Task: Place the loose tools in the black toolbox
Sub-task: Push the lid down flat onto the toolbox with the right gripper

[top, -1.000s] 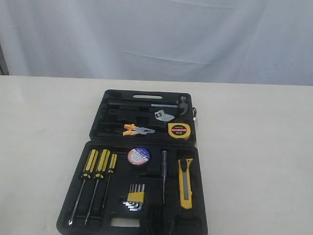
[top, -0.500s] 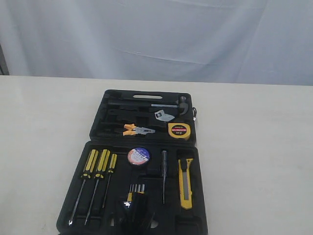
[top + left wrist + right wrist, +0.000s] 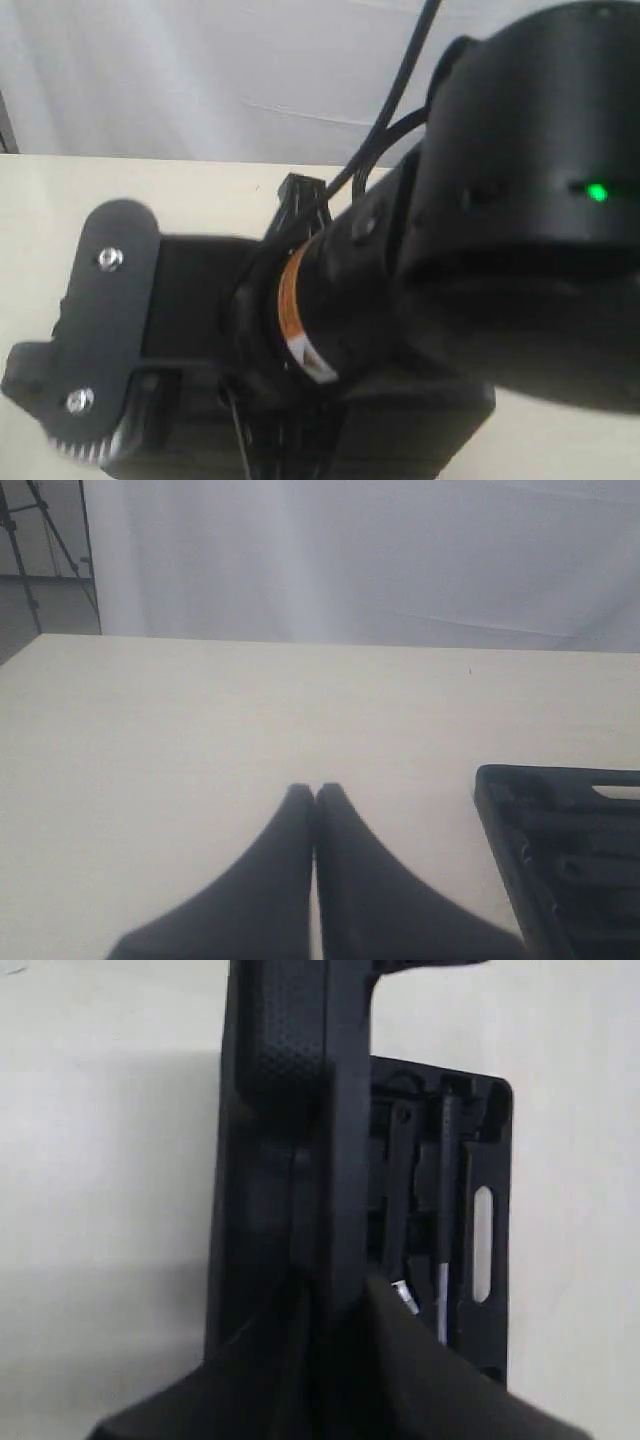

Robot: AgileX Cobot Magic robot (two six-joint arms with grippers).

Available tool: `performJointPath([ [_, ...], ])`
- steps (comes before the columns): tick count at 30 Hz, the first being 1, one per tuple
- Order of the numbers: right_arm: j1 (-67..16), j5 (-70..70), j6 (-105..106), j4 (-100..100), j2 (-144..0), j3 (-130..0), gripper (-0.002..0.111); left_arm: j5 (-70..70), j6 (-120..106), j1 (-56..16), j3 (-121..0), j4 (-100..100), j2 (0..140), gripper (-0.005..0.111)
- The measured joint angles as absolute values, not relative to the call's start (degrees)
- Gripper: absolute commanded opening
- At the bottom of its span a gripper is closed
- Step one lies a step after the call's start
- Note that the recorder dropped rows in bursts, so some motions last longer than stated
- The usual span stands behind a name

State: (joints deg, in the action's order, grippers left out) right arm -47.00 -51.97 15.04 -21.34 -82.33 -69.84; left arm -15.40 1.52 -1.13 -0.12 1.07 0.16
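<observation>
Exterior: my arm [image 3: 520, 200] hides most of the one black toolbox [image 3: 450, 430] on the desk [image 3: 100, 190]. Left wrist: left end effector [image 3: 315, 792] pinched together, empty, near the toolbox's corner [image 3: 560, 850]. Right wrist: right end effector [image 3: 335, 1295] straddles a toolbox wall; I cannot tell whether it grips.

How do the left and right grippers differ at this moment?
The black left gripper has its fingertips pressed together on nothing. The black right gripper has its fingers either side of the raised half of the large flat black plastic toolbox, apparently gripping it. The left gripper hangs over the cream table, apart from the toolbox; the right gripper is at it. Both have black tapered fingers.
</observation>
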Motion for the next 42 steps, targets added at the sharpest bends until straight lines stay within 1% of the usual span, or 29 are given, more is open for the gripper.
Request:
performJointPath([
  [5,-36.97,-44.21,25.52,-14.06,-85.81,-71.65,0.0,-15.4,1.52,-1.13,-0.12,1.07,0.16,0.0],
  [10,-26.14,-42.74,39.79,2.81,-91.33,-77.09,0.0,-15.4,1.52,-1.13,-0.12,1.07,0.16,0.0],
  [13,-20.99,-42.23,45.29,9.29,-96.39,-80.5,0.0,-15.4,1.52,-1.13,-0.12,1.07,0.16,0.0],
  [19,-13.25,-37.04,48.54,11.47,-108.79,-84.52,0.0,-15.4,1.52,-1.13,-0.12,1.07,0.16,0.0],
  [23,-10.6,-33.48,48.54,11.47,-116.2,-84.63,0.0,-15.4,1.52,-1.13,-0.12,1.07,0.16,0.0],
  [24,-10.31,-33.15,48.54,11.62,-117.32,-84.63,0.002,-15.4,1.52,-1.13,-0.12,1.07,0.16,0.0],
  [26,-9.91,-32.73,48.43,11.79,-119.3,-84.63,0.011,-15.4,1.52,-1.13,-0.12,1.07,0.16,0.0],
  [27,-9.83,-32.62,48.43,11.79,-119.71,-84.63,0.019,-15.4,1.52,-1.13,-0.12,1.07,0.16,0.0],
  [30,-9.83,-32.75,48.21,11.79,-120.31,-84.63,0.047,-15.4,1.52,-1.13,-0.12,1.07,0.16,0.0],
  [31,-9.83,-32.75,48.21,11.79,-120.31,-84.63,0.054,-15.4,1.52,-1.13,-0.12,1.07,0.16,0.0],
  [32,-9.83,-32.75,48.21,11.79,-120.31,-84.74,0.059,-15.4,1.52,-1.13,-0.12,1.07,0.16,0.0],
  [34,-9.83,-32.61,48.21,11.64,-120.31,-85.04,0.061,-15.4,1.52,-1.13,-0.12,1.07,0.16,0.0],
  [42,-9.83,-36.89,45.35,11.51,-120.31,-89.23,0.061,-15.4,1.52,-1.13,-0.12,1.07,0.16,0.0],
])
